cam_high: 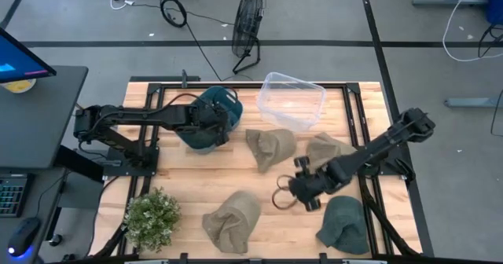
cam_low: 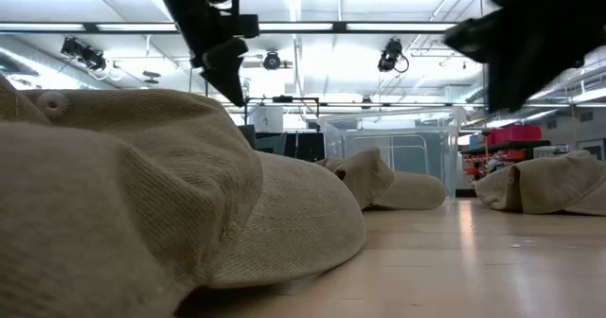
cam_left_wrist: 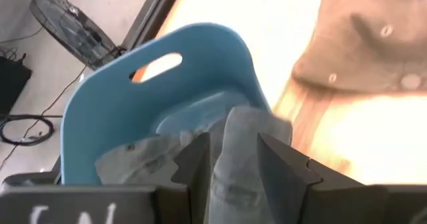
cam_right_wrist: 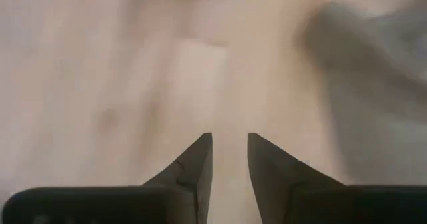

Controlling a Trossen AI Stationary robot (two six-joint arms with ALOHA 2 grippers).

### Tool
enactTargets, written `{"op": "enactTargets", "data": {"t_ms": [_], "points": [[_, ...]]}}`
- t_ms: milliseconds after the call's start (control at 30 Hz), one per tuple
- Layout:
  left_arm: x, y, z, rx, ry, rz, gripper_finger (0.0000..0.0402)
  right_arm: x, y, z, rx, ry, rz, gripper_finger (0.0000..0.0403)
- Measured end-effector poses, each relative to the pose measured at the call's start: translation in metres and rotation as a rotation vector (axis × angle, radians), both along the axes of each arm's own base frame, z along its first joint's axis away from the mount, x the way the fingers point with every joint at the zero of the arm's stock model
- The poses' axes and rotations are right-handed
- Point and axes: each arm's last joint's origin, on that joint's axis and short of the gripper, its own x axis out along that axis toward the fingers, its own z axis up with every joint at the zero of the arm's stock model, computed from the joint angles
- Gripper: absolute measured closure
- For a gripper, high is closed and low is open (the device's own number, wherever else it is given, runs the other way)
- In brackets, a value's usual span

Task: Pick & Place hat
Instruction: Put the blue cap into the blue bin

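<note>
Left gripper (cam_left_wrist: 230, 159): fingers closed on a fold of grey hat (cam_left_wrist: 233, 151), held over the blue bin (cam_high: 211, 119) at the far left of the table (cam_high: 196, 185); the hat hangs into the bin. Right gripper (cam_right_wrist: 229, 159): fingers narrowly apart, holding nothing, above bare wood right of centre, only a little nearer than the table's middle. Beside it, on its right, lies a dark green hat (cam_high: 344, 223). Tan hats (cam_high: 270, 147) lie mid-table; a clear container (cam_high: 292, 100) sits at the far edge.
</note>
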Motion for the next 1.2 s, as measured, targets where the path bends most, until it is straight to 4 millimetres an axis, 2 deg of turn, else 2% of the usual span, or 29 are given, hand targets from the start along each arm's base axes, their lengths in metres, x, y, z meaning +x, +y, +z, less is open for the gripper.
{"op": "enactTargets", "data": {"t_ms": [200, 467, 633, 967, 1200], "points": [[0.003, 0.0, 0.002, -0.019, -0.066, 0.04, 0.0275, -0.026, 0.039, 0.001, 0.206, 0.118, 0.031, 0.0305], [0.005, 0.0, -0.001, -0.065, -0.112, 0.11, 0.0275, -0.066, 0.076, 0.01, 0.331, 0.329, -0.02, 0.0305], [0.007, -0.004, -0.003, -0.067, -0.104, 0.099, 0.0275, -0.085, 0.081, 0.008, 0.276, 0.405, -0.106, 0.0283], [0.014, -0.019, -0.013, -0.101, -0.088, 0.077, 0.0275, -0.098, 0.091, 0.001, 0.295, 0.407, -0.171, 0.0183], [0.019, -0.025, -0.021, -0.102, -0.059, 0.057, 0.0275, -0.11, 0.093, -0.026, 0.206, 0.442, -0.224, 0.0176]]}}
